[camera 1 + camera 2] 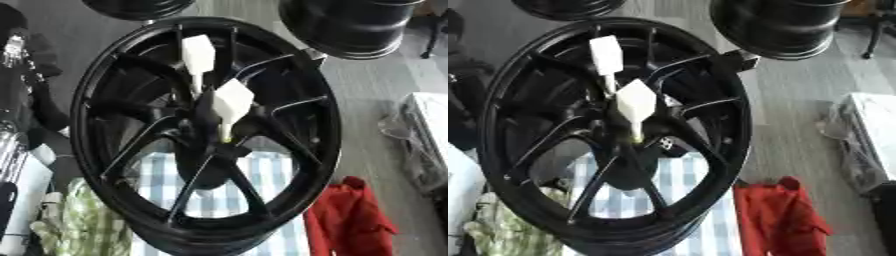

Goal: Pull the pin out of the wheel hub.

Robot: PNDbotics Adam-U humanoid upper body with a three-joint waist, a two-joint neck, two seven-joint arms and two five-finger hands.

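Hands cannot be made out in either view, so whether they are apart, together or clamped on anything cannot be told; only the left arm, dark with a silver part, shows along the 9 o'clock edge, just beside the wheel

That wheel is black, stands nearly face-on and fills most of the left eye view, its thin spokes running from the rim in to the hub at the middle. Two white pins stick out of the hub toward the camera. The near pin has a blocky white head and narrows to a pale yellowish tip that meets the hub centre. The far pin has a like head and stands toward 12 o'clock of the first, its thin stem running down to the hub just beside it. Both pins are seated, neither one out

Through the lower spokes, toward 6 o'clock, a blue-and-white checked cloth lies under the wheel. A green checked cloth lies at 7 o'clock, and a red cloth at 4 o'clock, just outside the rim. Two more black rims sit on the grey floor beyond: one at 1 o'clock, another at 12 o'clock, cut by the top edge. A white bundle lies at 3 o'clock, well apart from the wheel
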